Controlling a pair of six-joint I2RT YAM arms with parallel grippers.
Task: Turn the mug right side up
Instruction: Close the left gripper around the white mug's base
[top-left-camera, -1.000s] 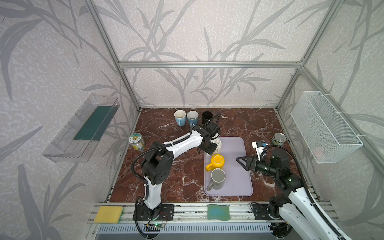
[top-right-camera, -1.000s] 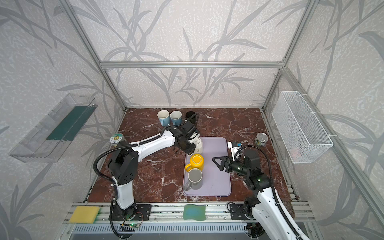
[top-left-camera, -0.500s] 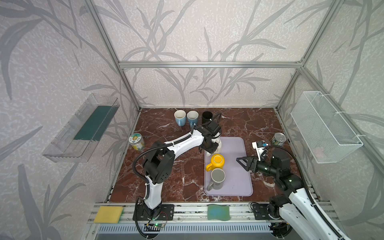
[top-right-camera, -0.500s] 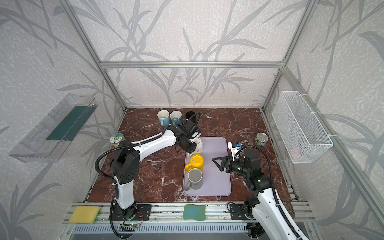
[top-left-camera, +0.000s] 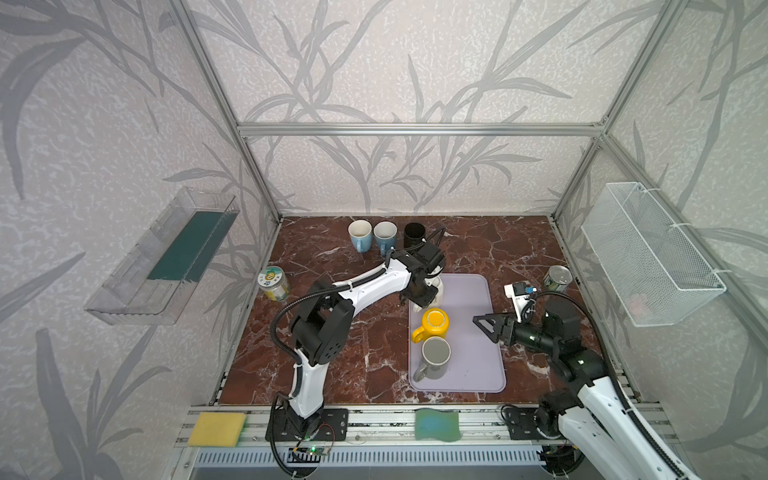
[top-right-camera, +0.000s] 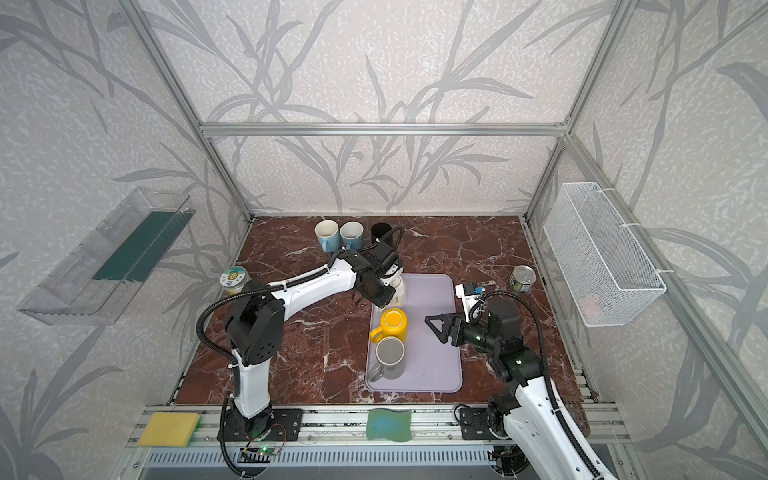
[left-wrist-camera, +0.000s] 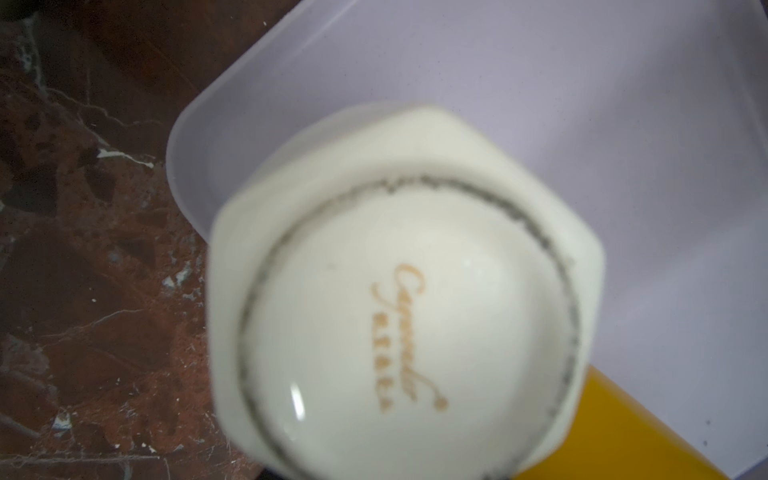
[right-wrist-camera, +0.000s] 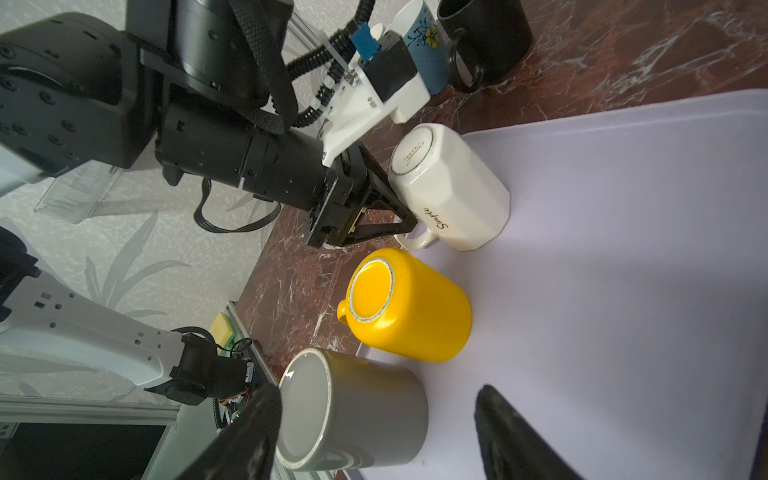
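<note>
The white mug (right-wrist-camera: 449, 187) stands bottom-up in the far corner of the lavender tray (top-left-camera: 478, 365) on the left arm's side. Its stamped base fills the left wrist view, and its handle (right-wrist-camera: 417, 241) is turned toward the tray's left rim. The left pincer (right-wrist-camera: 405, 218) comes in from above at that handle, its fingers drawn narrow about the loop; whether the pads actually pinch it cannot be told. A hold on the handle would likely let a turn of the wrist bring the mouth upward, which seems the reason for this approach. The yellow mug (top-left-camera: 434, 324), also bottom-up, sits just beside the handle along the same rim, so there is probably little room to swing. The grey mug (top-left-camera: 435, 355) follows it toward the tray's near edge. The right pincer (top-left-camera: 484, 328) hovers over the tray's right rim, fingers spread wide and empty, apparently parked clear of the work. The tray lies flat on the marble surface (top-left-camera: 374, 365).
</note>
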